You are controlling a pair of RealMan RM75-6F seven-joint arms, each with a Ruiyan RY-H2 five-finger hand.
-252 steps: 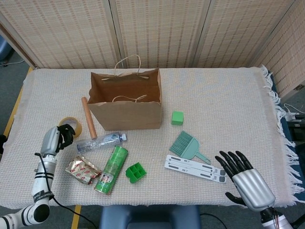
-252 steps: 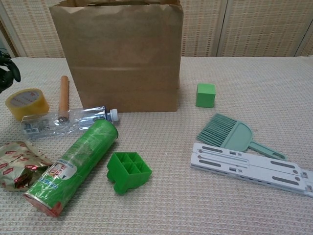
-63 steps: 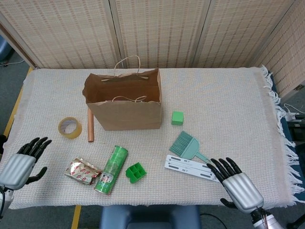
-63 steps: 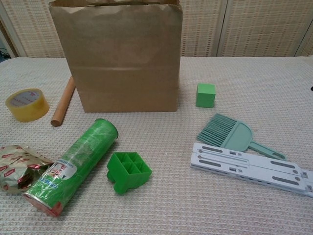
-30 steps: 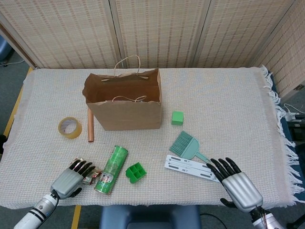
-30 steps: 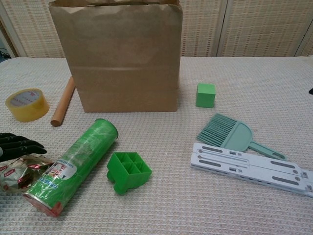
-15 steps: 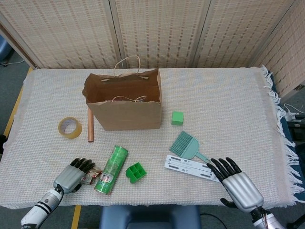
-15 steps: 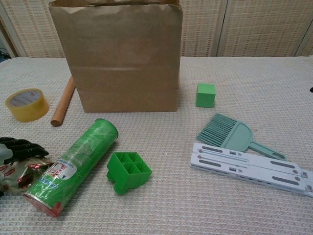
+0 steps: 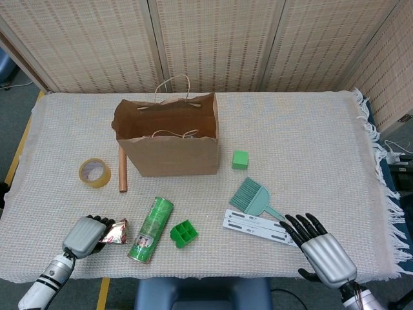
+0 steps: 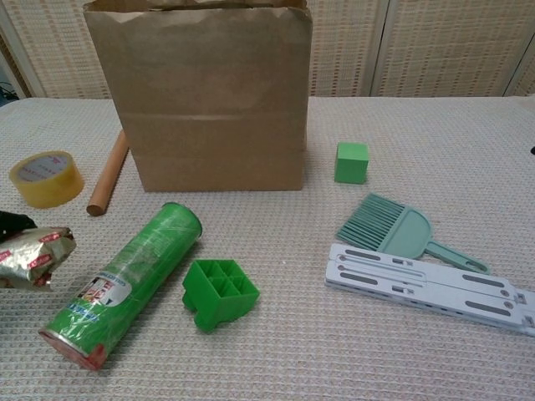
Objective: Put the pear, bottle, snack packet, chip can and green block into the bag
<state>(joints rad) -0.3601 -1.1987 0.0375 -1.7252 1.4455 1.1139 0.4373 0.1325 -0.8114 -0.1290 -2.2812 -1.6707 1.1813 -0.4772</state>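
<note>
Tape roll (image 9: 95, 173), dowel (image 9: 121, 169), brush (image 9: 255, 197)

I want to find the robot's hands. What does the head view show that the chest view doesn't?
Only the head view shows the right hand, open, most of the left hand, and the inside of the bag. Only the chest view shows the chip can label up close. Both show the snack packet held by the left hand, and the green block.

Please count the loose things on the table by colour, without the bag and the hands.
Green: 4, chip can, cube, gridded block, brush
Yellow: 1, tape roll
Brown: 1, wooden rod
White: 1, flat stand
Silver-red: 1, snack packet
Total: 8
</note>
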